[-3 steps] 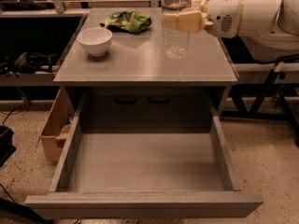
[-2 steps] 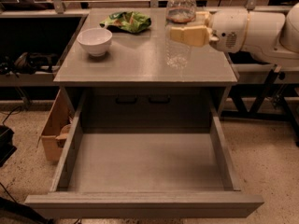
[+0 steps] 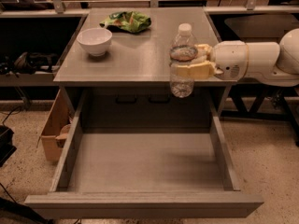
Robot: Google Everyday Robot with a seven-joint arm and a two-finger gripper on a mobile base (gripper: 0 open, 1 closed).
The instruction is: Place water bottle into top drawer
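Note:
The water bottle (image 3: 182,59), clear with a white cap, is upright in my gripper (image 3: 189,65), which is shut on its middle. The arm reaches in from the right. The bottle hangs in the air at the cabinet top's front edge, right of centre, above the back right part of the top drawer (image 3: 140,162). The drawer is pulled fully open, and its plain grey inside holds nothing.
A white bowl (image 3: 95,40) and a green crumpled bag (image 3: 127,21) sit on the grey cabinet top (image 3: 140,50). A brown cardboard box (image 3: 53,127) stands on the floor left of the drawer. Dark shelving flanks the cabinet on both sides.
My gripper has carried the bottle down and toward the front, from over the cabinet top's back right to its front edge above the open drawer.

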